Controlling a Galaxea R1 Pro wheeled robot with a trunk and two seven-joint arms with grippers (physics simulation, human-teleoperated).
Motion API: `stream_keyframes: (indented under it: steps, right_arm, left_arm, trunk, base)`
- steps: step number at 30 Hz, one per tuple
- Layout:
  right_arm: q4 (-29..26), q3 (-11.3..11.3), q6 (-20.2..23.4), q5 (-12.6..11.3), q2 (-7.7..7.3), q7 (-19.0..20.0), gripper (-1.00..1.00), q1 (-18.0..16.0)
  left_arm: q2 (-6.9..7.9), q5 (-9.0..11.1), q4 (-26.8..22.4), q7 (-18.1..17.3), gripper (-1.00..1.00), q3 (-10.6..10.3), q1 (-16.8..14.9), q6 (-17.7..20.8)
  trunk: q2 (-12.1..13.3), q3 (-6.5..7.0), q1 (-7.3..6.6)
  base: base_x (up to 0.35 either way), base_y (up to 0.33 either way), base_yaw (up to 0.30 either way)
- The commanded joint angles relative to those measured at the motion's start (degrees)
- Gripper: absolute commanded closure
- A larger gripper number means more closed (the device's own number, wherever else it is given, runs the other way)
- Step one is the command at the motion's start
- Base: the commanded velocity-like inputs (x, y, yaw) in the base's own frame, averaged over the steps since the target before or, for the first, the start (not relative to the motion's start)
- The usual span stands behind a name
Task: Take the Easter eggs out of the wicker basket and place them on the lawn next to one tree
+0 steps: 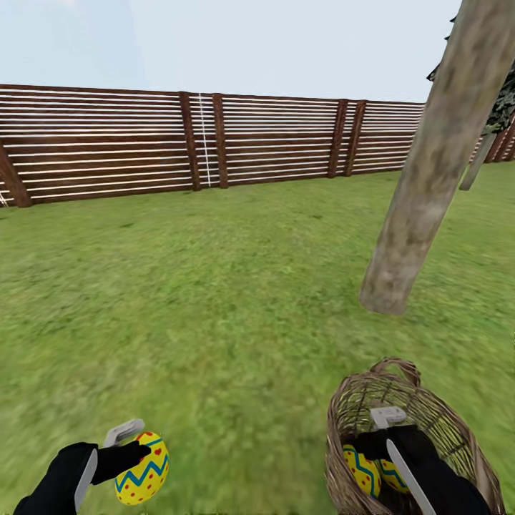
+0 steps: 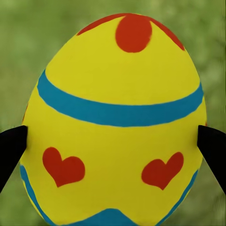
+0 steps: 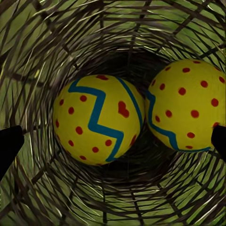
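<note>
My left gripper (image 1: pixel 138 458) is shut on one yellow Easter egg (image 1: pixel 143 470) with red hearts and blue bands, held low over the lawn (image 1: pixel 214 286); the same egg (image 2: pixel 113 122) sits between the black fingertips (image 2: pixel 12 150) in the left wrist view. The wicker basket (image 1: pixel 447 422) stands on the grass just in front of me. My right gripper (image 1: pixel 375 447) reaches down into the basket, open. Two dotted eggs (image 3: pixel 96 120) (image 3: pixel 188 106) lie side by side on the basket's bottom (image 3: pixel 113 28), below its spread fingertips (image 3: pixel 9 146). They also show through the basket's open top.
A brown slatted fence (image 1: pixel 107 143) runs across the back of the garden. A dark cone-shaped tree (image 1: pixel 504 93) and a thinner trunk (image 1: pixel 478 161) stand at the far right. Open grass stretches between me, the fence and the near trunk's base (image 1: pixel 386 297).
</note>
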Motion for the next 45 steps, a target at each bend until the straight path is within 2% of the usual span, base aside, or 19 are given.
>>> stream_keyframes:
  steps: [1, 11, 21, 31, 45]
  right_arm:
    - [-0.1, 0.2, 0.2, -0.5, 0.06, -0.5, -1.0, 0.0]
    - [-0.1, 0.2, 0.2, -0.5, 0.23, -0.5, -1.0, 0.0]
    - [-0.1, 0.2, 0.2, -0.5, 0.23, -0.5, -1.0, 0.0]
    - [-0.1, 0.2, 0.2, -0.5, 0.01, -0.5, -1.0, 0.0]
    - [-0.8, 0.3, 0.3, -0.5, 0.14, -0.5, -1.0, 0.0]
  left_arm:
    - [-0.04, -0.6, -0.1, -0.5, 1.0, 0.3, 0.0, 0.2]
    - [-0.04, -0.6, 0.0, -0.5, 1.0, 0.3, 0.0, 0.1]
    - [0.04, -0.6, -0.2, -0.6, 1.0, 0.3, 0.0, 0.0]
    - [-0.04, -0.5, 0.0, -0.6, 1.0, 0.2, -0.1, 0.0]
    - [0.03, -0.5, -0.2, -0.6, 1.0, 0.3, -0.1, 0.1]
  trunk:
    - [0.0, -0.28, 0.01]
    - [-0.2, -2.5, 0.27]
    - [-0.2, -2.5, 0.27]
    - [-0.2, -2.5, 0.27]
    - [-0.4, -5.6, 0.63]
  base:
    - [0.0, 0.0, 0.0]
    - [0.0, 0.0, 0.0]
    - [0.165, 0.027, 0.0]
    - [0.015, 0.003, 0.0]
    - [0.0, 0.0, 0.0]
